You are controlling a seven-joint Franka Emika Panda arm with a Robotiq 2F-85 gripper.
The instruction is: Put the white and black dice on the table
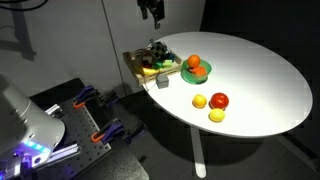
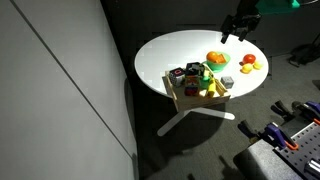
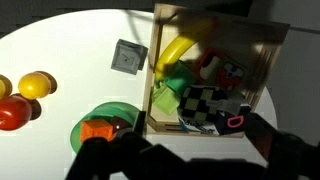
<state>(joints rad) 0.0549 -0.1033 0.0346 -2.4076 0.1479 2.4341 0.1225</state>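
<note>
The white and black dice (image 3: pixel 205 103) is a checkered cube lying in the far part of a small wooden tray (image 3: pixel 150 80), among a banana (image 3: pixel 180 50) and other toys. My gripper (image 3: pixel 190 162) is open and empty; its dark fingers frame the bottom of the wrist view, above the tray. In both exterior views the gripper (image 1: pixel 152 12) (image 2: pixel 240 25) hangs well above the round white table (image 1: pixel 260 70) (image 2: pixel 170 55). The tray (image 1: pixel 150 65) (image 2: pixel 200 90) stands at the table's edge; the dice is visible there.
A plain grey block (image 3: pixel 128 57) lies on the table beside the tray. A green bowl (image 3: pixel 105 115) (image 1: pixel 195 72) (image 2: pixel 217 60) holds an orange item. Yellow and red fruits (image 3: pixel 25 95) (image 1: pixel 212 104) (image 2: pixel 248 62) lie further along the tabletop.
</note>
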